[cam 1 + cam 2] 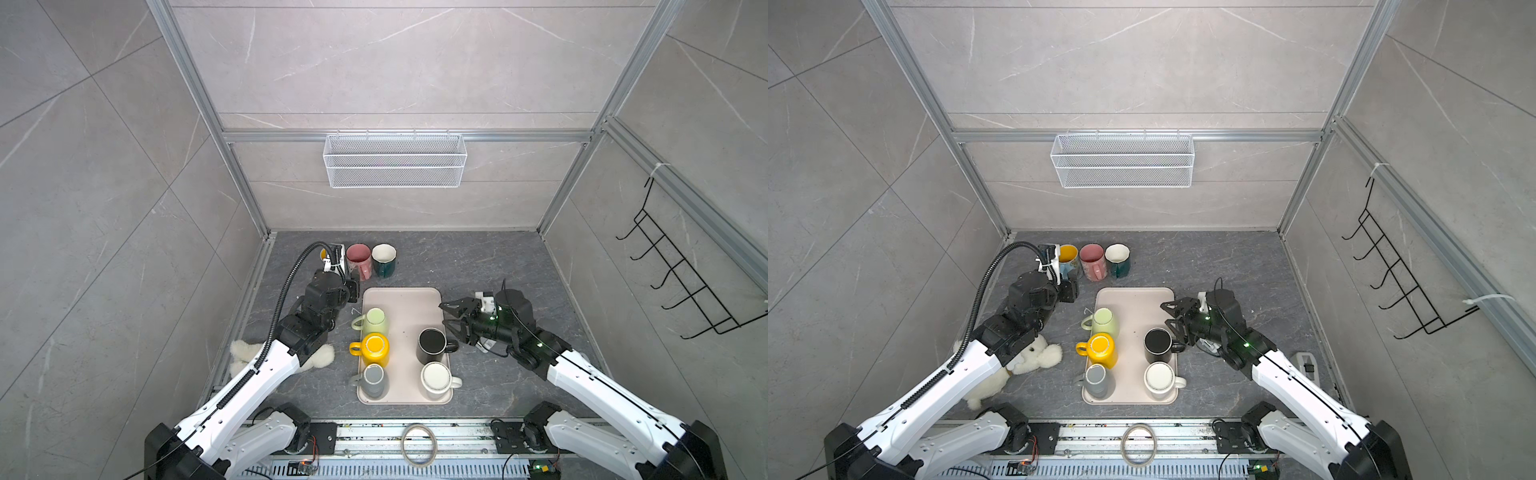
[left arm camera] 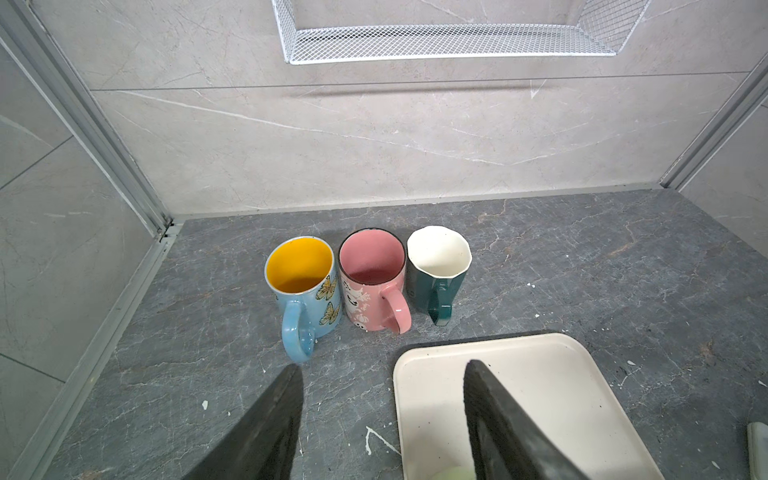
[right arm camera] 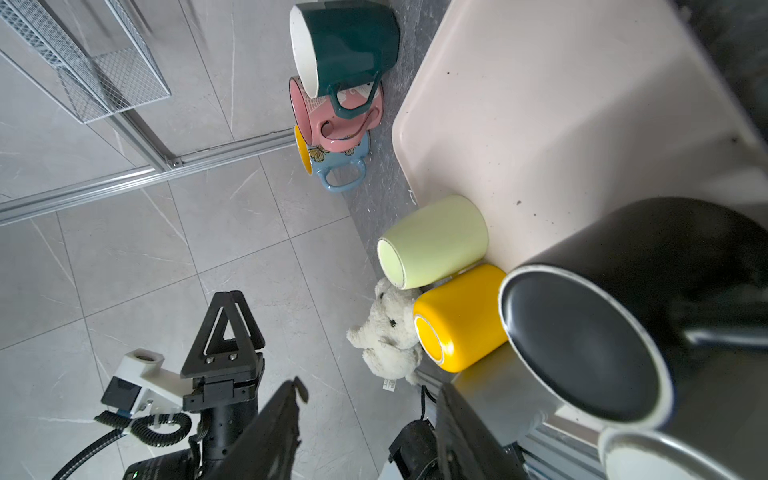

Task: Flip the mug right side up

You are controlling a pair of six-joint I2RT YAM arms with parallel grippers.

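On the bench (image 1: pixel 498 266) the crowded tray (image 1: pixel 405 299) may skate, or the white mug (image 1: pixel 436 379) get knocked, when we lift the upside-down black mug (image 1: pixel 431 345) at its right edge. Our right gripper (image 1: pixel 444 314), part open and empty, hangs just beside it; our left gripper (image 2: pixel 380 370), also open and empty, hovers apart.

No legible text or markings

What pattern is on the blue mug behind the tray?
Yellow butterflies on the blue mug; clearest in the left wrist view.
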